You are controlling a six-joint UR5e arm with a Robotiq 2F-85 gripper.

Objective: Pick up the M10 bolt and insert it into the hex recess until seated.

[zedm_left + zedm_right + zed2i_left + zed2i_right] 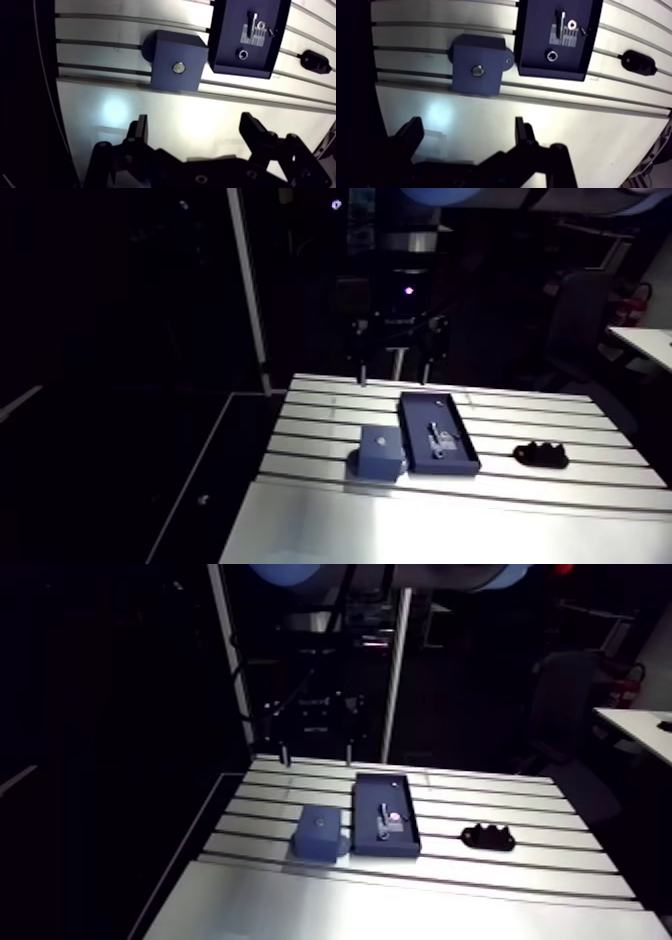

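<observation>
Above table, end effector hangs w/ fingers apart.

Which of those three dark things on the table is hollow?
The long rectangular tray, holding small metal parts; the blue block is solid and the black piece is a small lump.

The slotted table is pale silver-grey, ruled with dark parallel grooves. The block on it is dark blue with a silvery centre fitting. Beside the block, the navy tray carries a pale striped label. Beyond the tray lies a black fixture.
</observation>
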